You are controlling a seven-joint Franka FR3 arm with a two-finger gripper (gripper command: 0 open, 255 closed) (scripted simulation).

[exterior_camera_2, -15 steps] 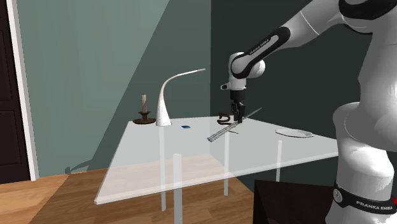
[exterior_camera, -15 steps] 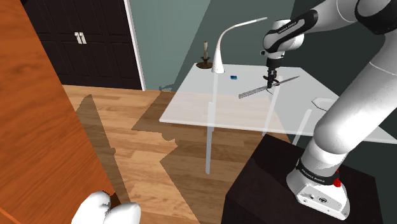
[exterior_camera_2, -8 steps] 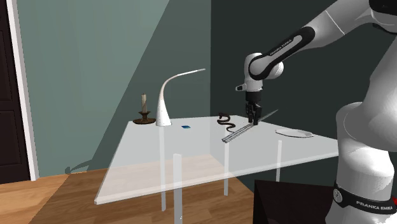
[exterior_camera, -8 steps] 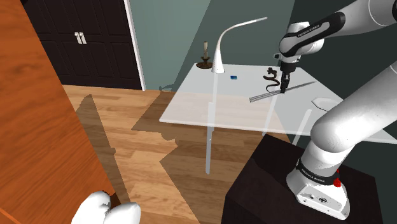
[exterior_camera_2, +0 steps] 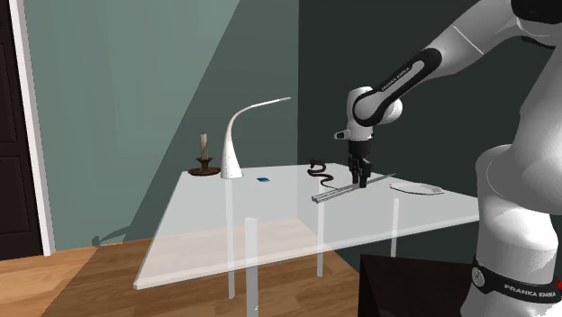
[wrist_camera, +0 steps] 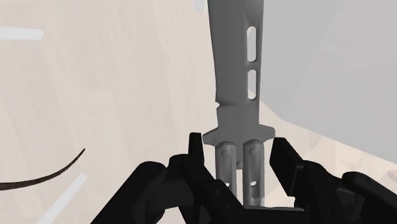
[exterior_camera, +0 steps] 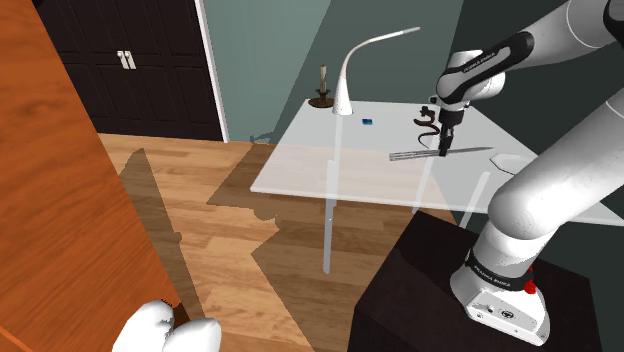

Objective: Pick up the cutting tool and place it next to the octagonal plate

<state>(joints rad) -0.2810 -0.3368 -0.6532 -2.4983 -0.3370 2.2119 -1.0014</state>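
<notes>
My gripper (exterior_camera: 444, 148) is open around the grey knife (exterior_camera: 412, 155), which lies on the bench (exterior_camera: 300, 165), near the octagonal plate (exterior_camera: 515, 160). I think only moving the gripper away is left.

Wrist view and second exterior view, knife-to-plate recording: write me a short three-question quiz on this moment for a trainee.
1. True or false: the gripper is at the handle end of the grey knife, and the blade points away from it.
2. What colour is the small thing on the table near the white lamp?
3. Which of these is closest to the knife? A. the lamp B. the octagonal plate C. the candle holder

Key: 1 true; 2 blue; 3 B.
</notes>
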